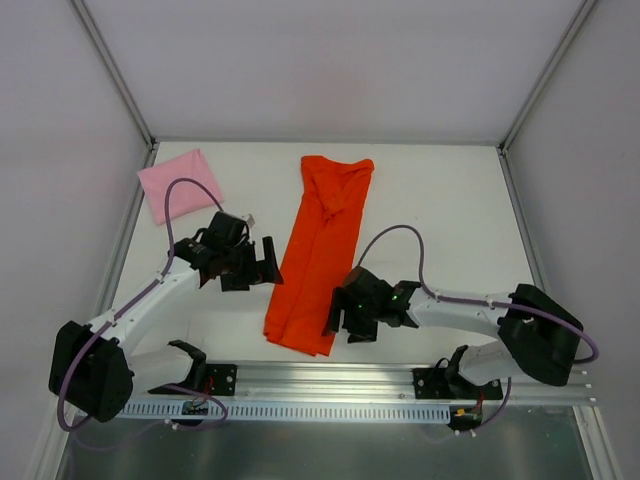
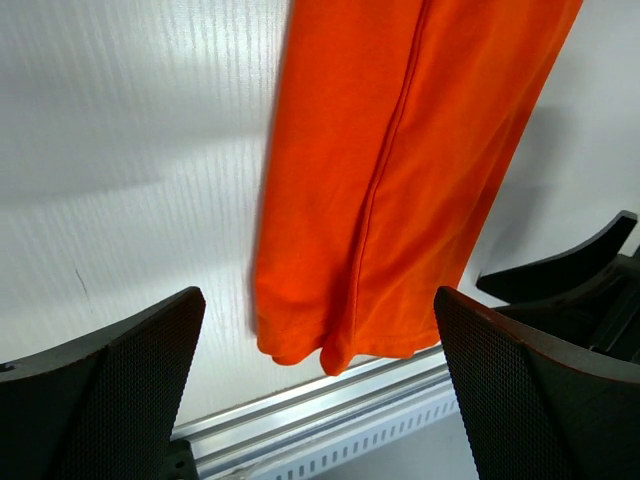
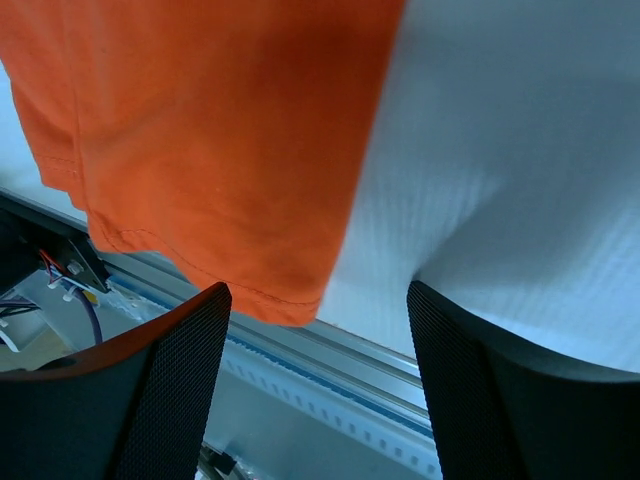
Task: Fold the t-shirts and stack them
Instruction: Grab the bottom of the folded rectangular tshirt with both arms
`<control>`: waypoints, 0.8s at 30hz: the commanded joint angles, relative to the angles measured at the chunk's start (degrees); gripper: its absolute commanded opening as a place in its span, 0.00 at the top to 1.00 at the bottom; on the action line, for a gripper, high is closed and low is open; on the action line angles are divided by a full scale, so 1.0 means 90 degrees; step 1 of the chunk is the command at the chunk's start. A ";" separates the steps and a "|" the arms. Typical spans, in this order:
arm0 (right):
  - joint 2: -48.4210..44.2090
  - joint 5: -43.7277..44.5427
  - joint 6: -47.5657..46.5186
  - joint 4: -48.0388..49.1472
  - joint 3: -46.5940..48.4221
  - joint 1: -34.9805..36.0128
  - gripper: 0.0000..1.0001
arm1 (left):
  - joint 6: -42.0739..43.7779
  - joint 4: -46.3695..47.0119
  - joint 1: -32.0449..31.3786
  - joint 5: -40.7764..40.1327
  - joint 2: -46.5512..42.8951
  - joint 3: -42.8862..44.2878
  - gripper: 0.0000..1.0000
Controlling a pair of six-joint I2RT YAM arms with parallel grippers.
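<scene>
The orange-red t-shirt (image 1: 324, 250) lies folded into a long narrow strip down the middle of the white table, its bottom hem near the front rail. It also shows in the left wrist view (image 2: 400, 170) and in the right wrist view (image 3: 200, 130). The pink t-shirt (image 1: 178, 184) lies as a small folded square at the back left. My left gripper (image 1: 262, 263) is open and empty just left of the strip's middle. My right gripper (image 1: 345, 322) is open and empty just right of the strip's lower end.
An aluminium rail (image 1: 330, 385) runs along the table's front edge, close under the shirt's hem. White walls with metal posts (image 1: 120, 80) enclose the left, back and right sides.
</scene>
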 commanded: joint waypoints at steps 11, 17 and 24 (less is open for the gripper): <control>0.1149 0.1223 0.1777 -0.0504 0.0821 0.1241 0.37 | 0.0285 -0.0216 0.0275 -0.0238 -0.1030 -0.0516 0.01; 0.1071 0.1568 0.1817 -0.0954 0.0859 0.1398 0.70 | 0.0363 -0.0246 0.0284 -0.0122 -0.1119 -0.0653 0.01; 0.0652 0.1988 0.1379 -0.1726 0.0810 0.1281 0.96 | -0.0103 0.0310 0.0275 0.0783 -0.1119 -0.1111 0.02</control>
